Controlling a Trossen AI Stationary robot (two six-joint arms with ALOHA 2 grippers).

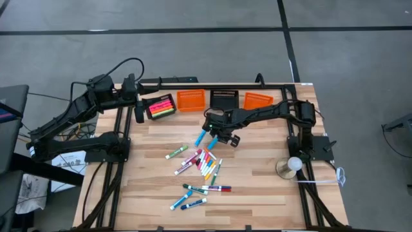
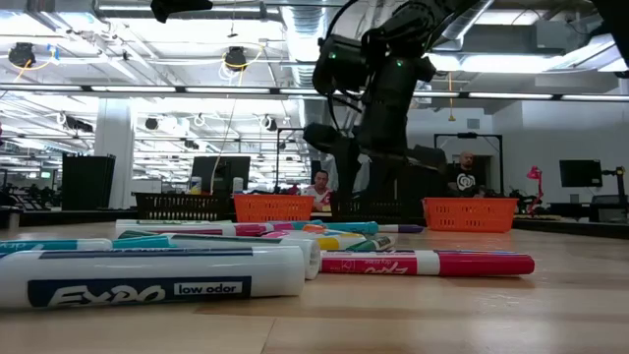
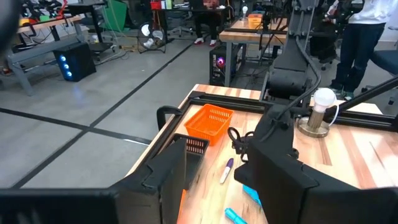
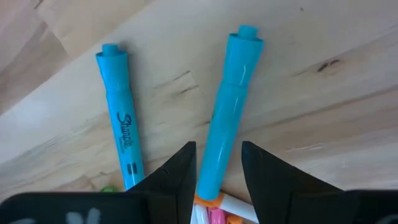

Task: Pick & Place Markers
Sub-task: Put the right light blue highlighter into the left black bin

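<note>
With the right hand half open and straddling 1 blue marker lying on the surface, close squarely on the barrel before lifting, clear of its twin alongside.

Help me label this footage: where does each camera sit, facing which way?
High: overhead, straight down onto table; both arms show.
Low: table height, across markers into room; right arm above.
Left wrist: past open left gripper toward baskets.
Right wrist: down past open right gripper, astride a blue marker.
Shared: high view shows that marker too.
</note>
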